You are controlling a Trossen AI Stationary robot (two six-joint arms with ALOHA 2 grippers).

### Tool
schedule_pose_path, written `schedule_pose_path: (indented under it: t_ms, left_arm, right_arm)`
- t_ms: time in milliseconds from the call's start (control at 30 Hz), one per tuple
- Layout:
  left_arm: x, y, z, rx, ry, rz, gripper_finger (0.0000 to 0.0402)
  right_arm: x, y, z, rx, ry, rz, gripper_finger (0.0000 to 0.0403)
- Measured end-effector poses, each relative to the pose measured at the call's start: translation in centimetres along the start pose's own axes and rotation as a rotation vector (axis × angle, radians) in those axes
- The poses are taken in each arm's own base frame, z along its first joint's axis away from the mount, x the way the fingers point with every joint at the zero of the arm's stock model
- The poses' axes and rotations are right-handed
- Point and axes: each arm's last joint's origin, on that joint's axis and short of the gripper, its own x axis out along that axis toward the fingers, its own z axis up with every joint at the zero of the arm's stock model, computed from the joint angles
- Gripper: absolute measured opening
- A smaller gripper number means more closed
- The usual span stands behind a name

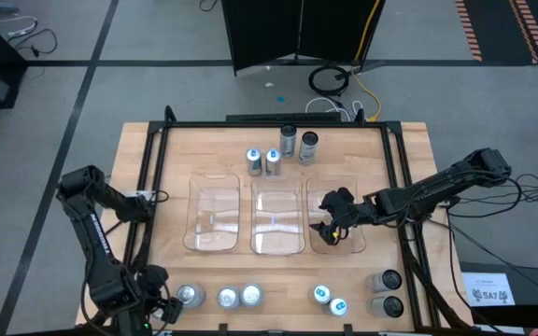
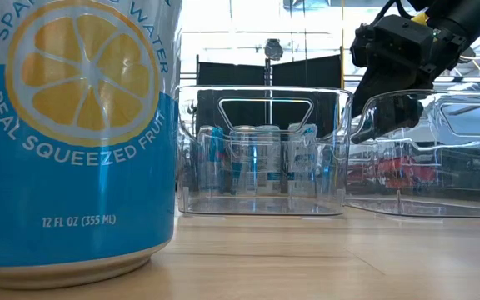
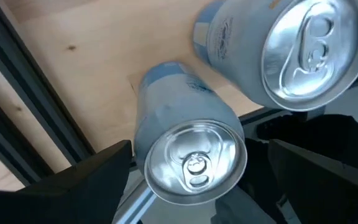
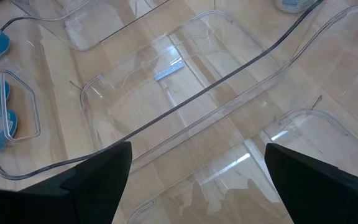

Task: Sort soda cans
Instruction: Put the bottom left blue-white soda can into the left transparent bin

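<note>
- Eleven soda cans stand on the wooden table: seven along the near edge, four at the far side, none yet inside the three clear bins in the middle.
- At the left, our left gripper hangs with fingers spread over a silver-topped can at the near edge; it grips nothing.
- To take that can well, we judge the fingers should drop straight down astride it, clear of its close neighbour (a nudge could topple either), then close low on the body.
- Toward the right, our right gripper hovers above the right-hand bin, fingers apart and empty.
- A black frame borders the table on grey floor, with coiled cables beyond the far edge.
</note>
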Motion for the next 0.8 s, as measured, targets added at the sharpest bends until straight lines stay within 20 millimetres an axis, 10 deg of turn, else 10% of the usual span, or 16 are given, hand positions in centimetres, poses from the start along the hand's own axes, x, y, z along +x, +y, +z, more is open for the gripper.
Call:
schedule_pose_path:
  t_ms: [800]
  left_arm:
    - [3.5, -0.2, -0.9, 0.087, -0.060, 0.105, 0.0383]
  right_arm:
    - [0.0, 0.0, 0.0, 0.000, 0.000, 0.000, 0.0361]
